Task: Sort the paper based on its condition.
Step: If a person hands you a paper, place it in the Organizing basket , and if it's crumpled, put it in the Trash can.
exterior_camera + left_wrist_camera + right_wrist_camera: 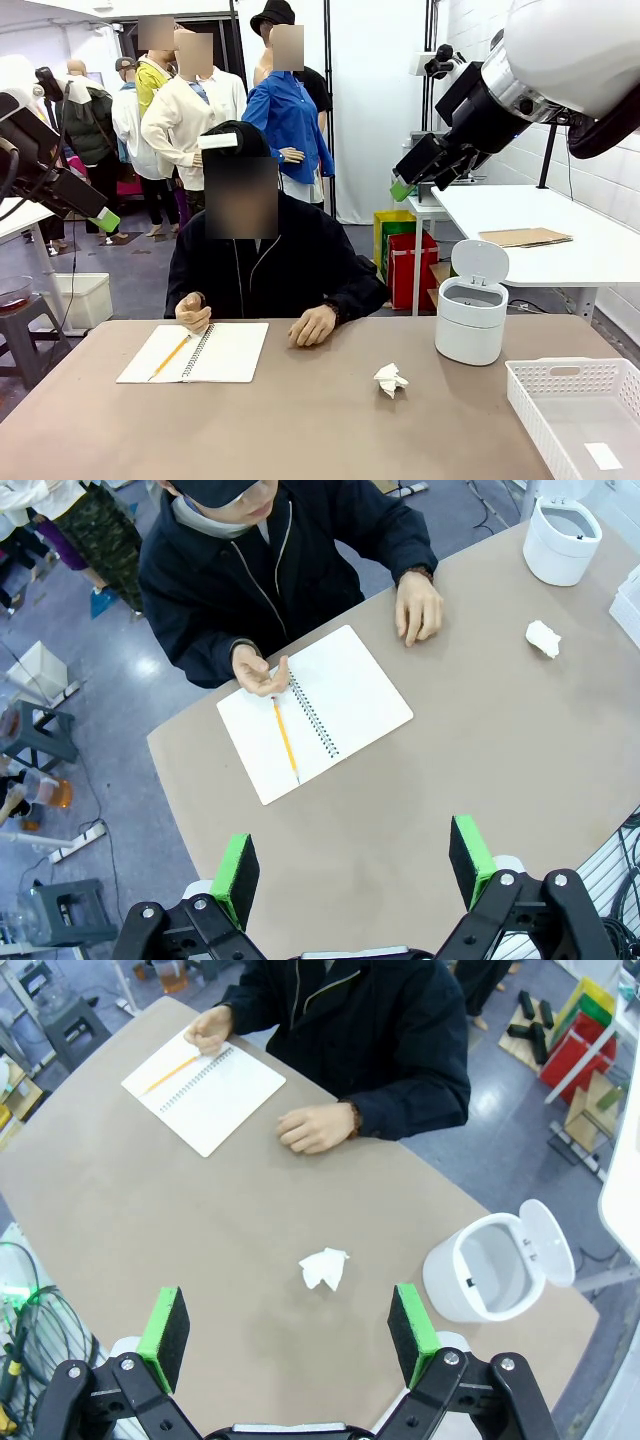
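Note:
The paper (391, 380) is a small crumpled white wad lying on the tan table right of centre; it also shows as the paper (324, 1268) just ahead of my right fingers and the paper (543, 638) far off to the right. My right gripper (290, 1335) hangs open high above the table, nothing between its green pads. My left gripper (355, 865) is open too, raised over the table's near edge, with the notebook beyond it. In the front view the left gripper (104, 219) and right gripper (402, 188) are held up at either side.
A person sits at the far side, both hands on the table by an open spiral notebook (196, 352) with a yellow pencil (170, 356). A white bin (471, 318) with its lid up stands at the right. A white slotted basket (575, 376) sits at the near right corner.

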`<state>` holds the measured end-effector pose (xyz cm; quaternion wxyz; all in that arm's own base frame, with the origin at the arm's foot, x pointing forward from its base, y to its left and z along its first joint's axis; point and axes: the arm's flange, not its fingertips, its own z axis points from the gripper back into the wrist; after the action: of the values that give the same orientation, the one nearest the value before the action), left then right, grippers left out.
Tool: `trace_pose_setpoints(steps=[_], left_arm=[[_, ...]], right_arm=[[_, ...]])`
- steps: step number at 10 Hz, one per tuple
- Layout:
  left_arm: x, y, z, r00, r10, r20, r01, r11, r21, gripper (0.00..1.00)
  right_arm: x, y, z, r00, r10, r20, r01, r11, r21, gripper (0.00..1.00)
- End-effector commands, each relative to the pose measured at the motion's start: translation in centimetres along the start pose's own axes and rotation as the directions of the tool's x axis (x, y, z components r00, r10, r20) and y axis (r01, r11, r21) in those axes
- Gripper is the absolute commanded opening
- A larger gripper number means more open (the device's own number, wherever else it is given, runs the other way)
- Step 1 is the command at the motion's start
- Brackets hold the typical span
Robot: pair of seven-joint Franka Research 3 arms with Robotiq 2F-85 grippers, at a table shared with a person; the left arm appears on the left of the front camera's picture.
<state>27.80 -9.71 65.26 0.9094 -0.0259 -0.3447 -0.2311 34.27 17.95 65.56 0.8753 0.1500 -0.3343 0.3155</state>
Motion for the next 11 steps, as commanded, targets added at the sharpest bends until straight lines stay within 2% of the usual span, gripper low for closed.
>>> trace_pose_setpoints(steps=[1,4,7,8,11], left_arm=[[0.1,0.0,0.1,1.000,0.000,0.002,0.000,1.000,-0.001,1.00],[0.1,0.0,0.1,1.000,0.000,0.002,0.000,1.000,-0.001,1.00],[0.1,0.0,0.1,1.000,0.000,0.002,0.000,1.000,-0.001,1.00],[0.1,0.0,0.1,1.000,0.000,0.002,0.000,1.000,-0.001,1.00],[0.1,0.0,0.1,1.000,0.000,0.002,0.000,1.000,-0.001,1.00]], right_arm=[[0.0,0.0,0.0,1.000,0.000,0.000,0.000,1.000,0.000,1.00],[0.7,-0.6,-2.8,0.980,-0.186,-0.073,0.189,0.981,0.034,1.00],[0.9,-1.6,-6.9,0.930,-0.333,-0.157,0.339,0.941,0.014,1.00],[0.9,-2.0,-8.5,0.900,-0.397,-0.183,0.402,0.916,-0.008,1.00],[0.6,-4.1,-14.2,0.790,-0.563,-0.243,0.527,0.826,-0.199,1.00]])
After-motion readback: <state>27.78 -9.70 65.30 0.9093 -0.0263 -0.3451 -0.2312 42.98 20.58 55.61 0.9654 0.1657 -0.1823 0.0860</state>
